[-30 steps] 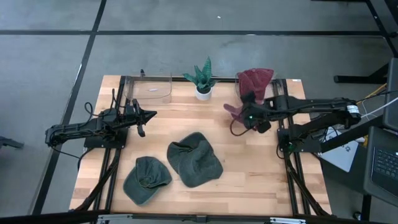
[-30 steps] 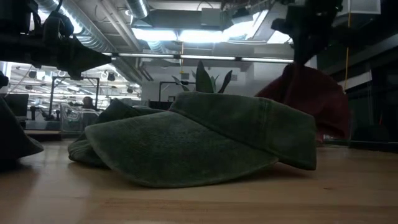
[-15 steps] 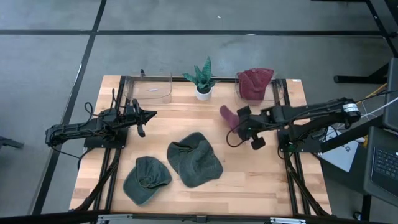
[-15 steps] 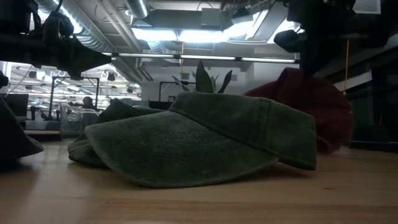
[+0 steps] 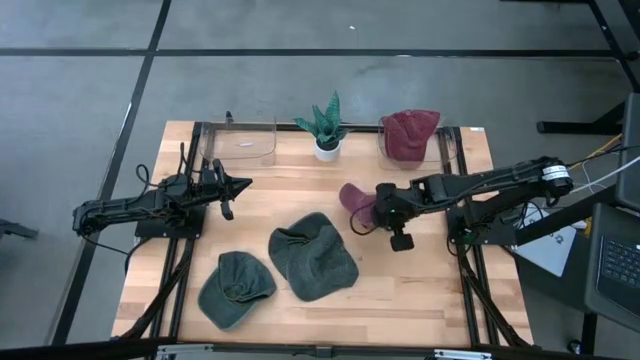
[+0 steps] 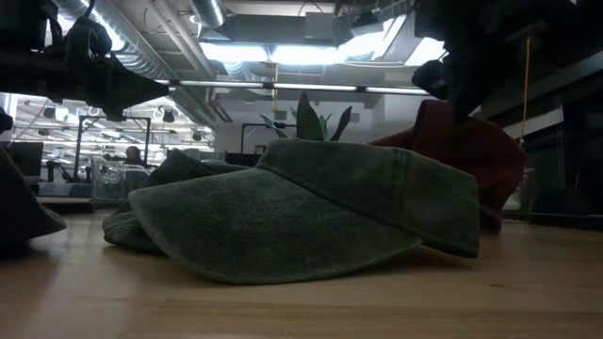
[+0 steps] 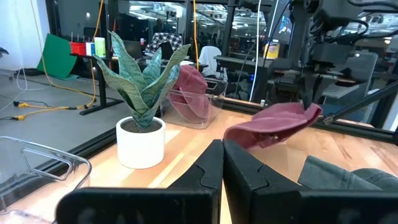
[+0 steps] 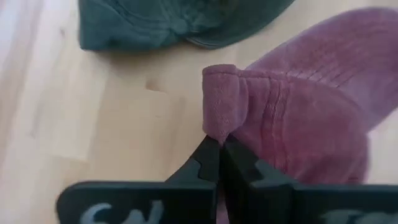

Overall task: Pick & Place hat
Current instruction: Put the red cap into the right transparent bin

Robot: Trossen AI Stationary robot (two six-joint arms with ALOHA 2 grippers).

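Right gripper (image 5: 378, 206) clamped on a fold of the maroon hat (image 5: 354, 199), fingers pinched tight on the fabric as seen in the right wrist view (image 8: 219, 163). Hat hanging from the fingertips and spreading away ahead of them, its crown (image 8: 311, 99) draped to one side of the pinch, above the wooden table (image 5: 430, 280). Seen from the left wrist camera as a flat maroon shape (image 7: 273, 124) held clear of the tabletop beneath the right arm. In the low view, showing behind the green hat as a dark red mound (image 6: 471, 155).

Just beyond the held hat, past the right gripper's tips, a green hat (image 5: 314, 256) lying on the table, its edge visible in the right wrist view (image 8: 174, 22); another green hat (image 5: 234, 288) farther off beside it. Behind the right gripper, a clear bin (image 5: 445, 150) holding a second maroon hat (image 5: 408, 133). Off to the side of that bin, a potted plant (image 5: 326, 128), and beyond it an empty-looking clear bin (image 5: 246, 143).

Left gripper (image 5: 240, 184) well apart from the hats, parked over the left side of the table, fingers pressed together (image 7: 208, 168).
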